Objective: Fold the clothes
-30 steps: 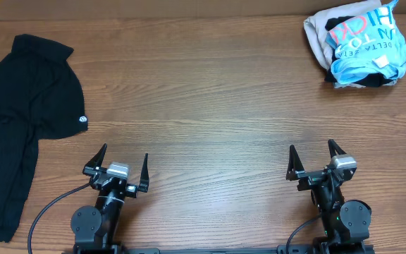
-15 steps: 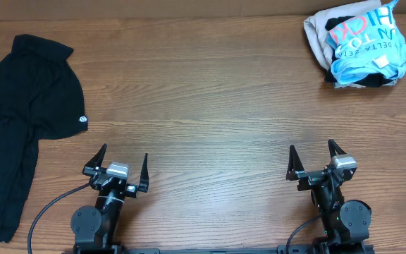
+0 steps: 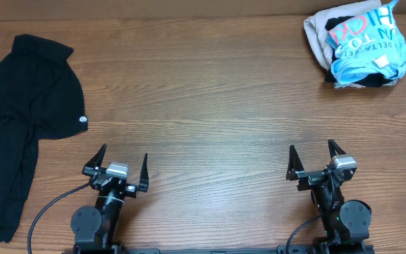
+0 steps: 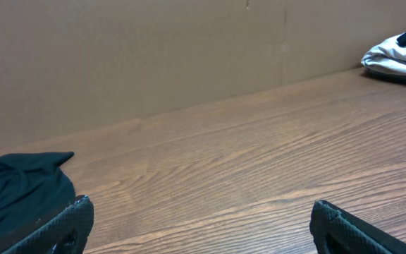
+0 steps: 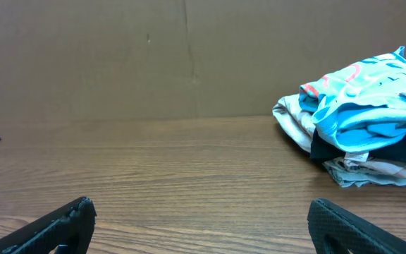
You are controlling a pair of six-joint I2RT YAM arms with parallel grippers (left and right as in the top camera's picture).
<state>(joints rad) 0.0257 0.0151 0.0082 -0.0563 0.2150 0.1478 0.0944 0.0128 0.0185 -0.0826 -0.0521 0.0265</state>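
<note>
I see brown wood-grain table (image 3: 210,106) filling overhead view; large black garment (image 3: 20,120) spread flat along table's left edge; light blue cotton T-shirt with white and red-orange lettering (image 3: 368,42) lies crumpled and unfolded on heap of beige and black cloth (image 3: 317,35) at table's far right corner; left gripper (image 3: 124,159) at table's near edge, left side, fingers spread wide, empty; right gripper (image 3: 311,152) at near edge, right side, likewise spread, empty; both well apart from T-shirt; small round white logo (image 3: 82,121) on black garment's right side.
</note>
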